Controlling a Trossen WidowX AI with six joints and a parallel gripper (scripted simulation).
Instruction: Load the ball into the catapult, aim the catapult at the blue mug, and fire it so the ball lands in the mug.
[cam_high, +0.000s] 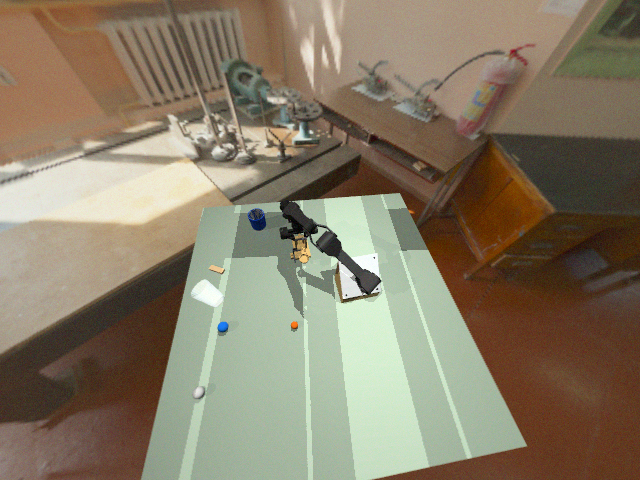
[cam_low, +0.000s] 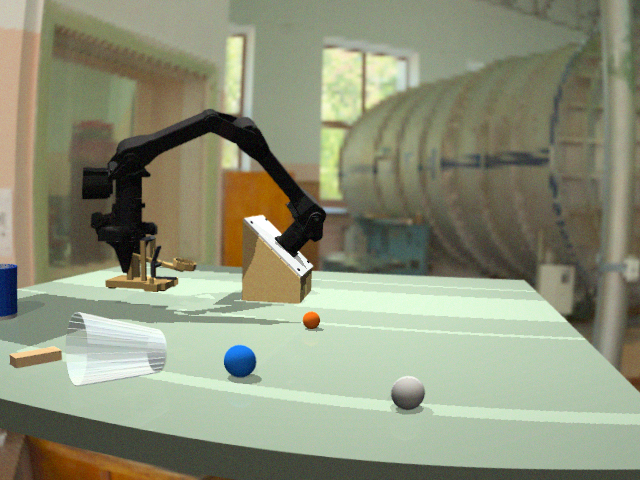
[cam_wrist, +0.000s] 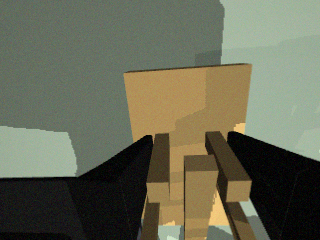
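A wooden catapult (cam_high: 303, 258) (cam_low: 142, 283) (cam_wrist: 170, 100) stands below the arm, its round cup facing the table's middle. No ball shows in the cup. My gripper (cam_wrist: 189, 140) (cam_low: 126, 267) points down and is shut on the catapult's upright frame, one finger on each side of it. The base seems to rest on the table. The blue mug (cam_high: 256, 220) (cam_low: 7, 290) stands upright at the back left in the top view. An orange ball (cam_high: 294, 324) (cam_low: 311, 320), a blue ball (cam_high: 222, 326) (cam_low: 239, 361) and a grey-white ball (cam_high: 199, 392) (cam_low: 407, 392) lie apart on the table.
A wooden block with a slanted white top (cam_high: 356, 281) (cam_low: 271, 299) carries the arm's base, beside the catapult. A clear cup (cam_high: 207, 293) (cam_low: 116, 348) lies on its side near the table's edge. A small wooden bar (cam_high: 216, 269) (cam_low: 35, 357) lies by it.
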